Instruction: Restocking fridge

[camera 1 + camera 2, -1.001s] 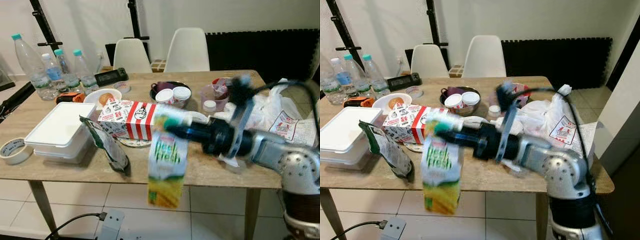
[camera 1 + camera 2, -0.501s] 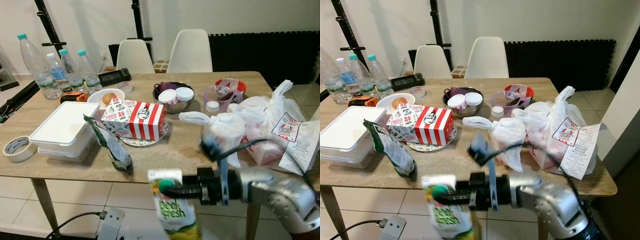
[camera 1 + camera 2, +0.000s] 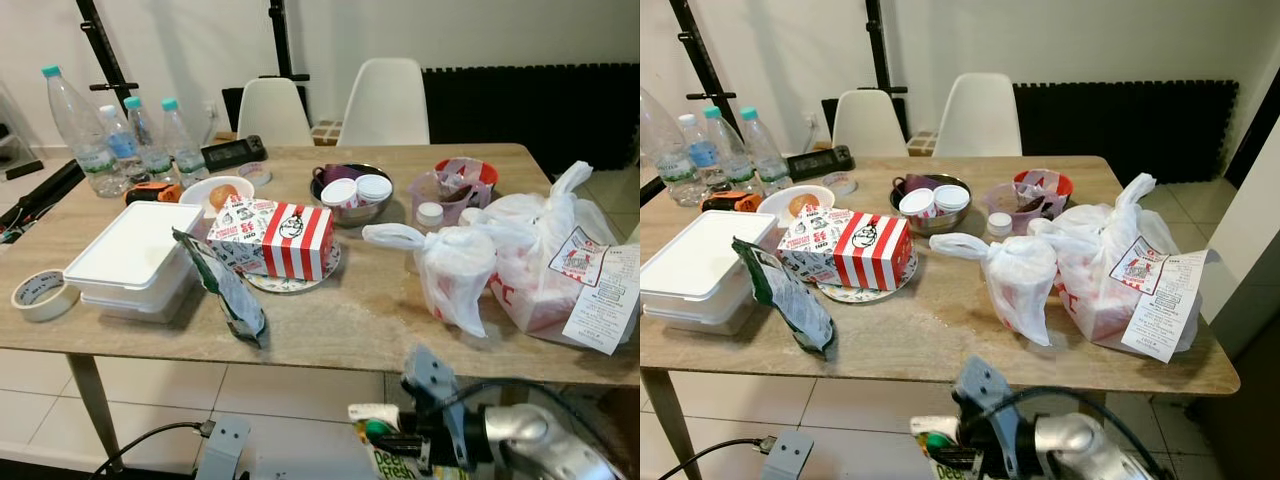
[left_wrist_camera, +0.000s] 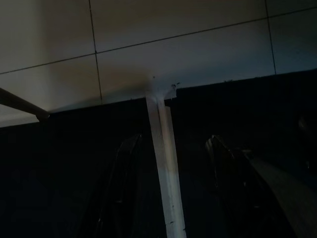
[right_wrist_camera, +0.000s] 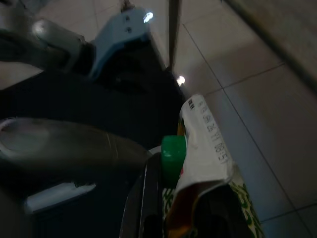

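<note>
A juice carton [image 3: 384,462] with a green cap and green "Fresh" lettering hangs below the front edge of the wooden table [image 3: 330,320], at the bottom of the eye views. My right gripper [image 3: 398,446] is shut on its top, the silver arm reaching in from the lower right. In the right wrist view the carton [image 5: 210,163] and its green cap [image 5: 172,154] sit between the black fingers [image 5: 146,198], above tiled floor. In the dark left wrist view my left gripper [image 4: 173,141] hangs open over floor tiles, holding nothing.
The table holds water bottles [image 3: 75,130], a white lidded box [image 3: 130,255], a red-striped food box [image 3: 280,238], a snack bag [image 3: 225,295], a tape roll [image 3: 40,293], a bowl with tubs [image 3: 350,190] and white plastic bags [image 3: 520,260]. Two white chairs [image 3: 385,100] stand behind. My left gripper's camera mount shows in front of the floor.
My right arm has lowered the carton from table height to below the table's front edge and drawn it back toward me. The things on the table stay put.
</note>
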Robot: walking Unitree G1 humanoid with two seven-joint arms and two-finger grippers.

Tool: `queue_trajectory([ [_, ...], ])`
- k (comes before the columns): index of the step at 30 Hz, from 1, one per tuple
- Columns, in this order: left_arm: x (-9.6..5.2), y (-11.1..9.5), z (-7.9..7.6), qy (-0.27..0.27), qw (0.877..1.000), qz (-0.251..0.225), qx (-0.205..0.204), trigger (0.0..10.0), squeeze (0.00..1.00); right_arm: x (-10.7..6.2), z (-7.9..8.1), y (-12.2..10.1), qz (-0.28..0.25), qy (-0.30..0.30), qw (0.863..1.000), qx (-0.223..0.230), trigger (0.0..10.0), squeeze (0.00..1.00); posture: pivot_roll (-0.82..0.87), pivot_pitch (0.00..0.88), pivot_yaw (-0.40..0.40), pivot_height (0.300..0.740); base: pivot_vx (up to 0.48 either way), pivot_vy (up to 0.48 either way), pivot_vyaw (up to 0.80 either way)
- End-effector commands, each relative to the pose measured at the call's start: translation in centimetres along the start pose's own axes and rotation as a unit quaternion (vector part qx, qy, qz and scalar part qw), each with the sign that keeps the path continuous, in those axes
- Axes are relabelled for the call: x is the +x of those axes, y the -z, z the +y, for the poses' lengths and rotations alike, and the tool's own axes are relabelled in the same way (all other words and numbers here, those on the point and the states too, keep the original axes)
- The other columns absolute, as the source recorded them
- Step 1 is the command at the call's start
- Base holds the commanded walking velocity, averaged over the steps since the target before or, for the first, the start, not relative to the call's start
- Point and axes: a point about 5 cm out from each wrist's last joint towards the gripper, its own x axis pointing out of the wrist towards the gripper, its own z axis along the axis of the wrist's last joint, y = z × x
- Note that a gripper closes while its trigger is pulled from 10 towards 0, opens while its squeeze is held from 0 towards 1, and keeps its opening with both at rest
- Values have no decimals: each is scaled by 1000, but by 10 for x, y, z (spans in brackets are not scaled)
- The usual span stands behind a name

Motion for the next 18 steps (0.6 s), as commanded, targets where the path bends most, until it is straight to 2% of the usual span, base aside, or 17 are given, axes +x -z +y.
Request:
queue_trajectory([
  [1, -2, 5, -1, 2, 1000, 4, -1, 10000, 0, 0, -5, 1, -22, 24, 999, -9, 0, 0, -45, 57, 56, 740, 0, 0, 0],
  [3, -1, 4, -1, 4, 1000, 4, -1, 10000, 0, 3, -12, 21, -36, 72, 997, -2, 0, 0, -47, 55, 55, 740, 0, 0, 0],
  [8, -1, 4, -1, 4, 1000, 3, -2, 10000, 0, 5, -17, 42, -33, 121, 992, 6, 0, 0, -47, 55, 55, 740, 0, 0, 0],
  [11, -1, 3, -2, 3, 1000, 1, -4, 10000, 0, 5, -24, 77, -21, 223, 974, 39, 0, 0, -47, 55, 55, 740, 0, 0, 0],
  [12, -1, 3, -2, 3, 1000, 1, -4, 10000, 0, 5, -24, 77, -21, 223, 974, 39, 0, 0, -47, 55, 55, 740, 0, 0, 0],
  [16, -1, 2, -3, 4, 1000, 0, -4, 10000, 0, 5, -19, 105, -12, 291, 954, 67, 0, 0, -47, 55, 55, 740, 0, 0, 0],
  [18, -1, 2, -3, 4, 1000, 0, -4, 10000, 0, 5, -19, 108, -15, 299, 951, 73, 0, 0, -47, 55, 55, 740, 0, 0, 0],
])
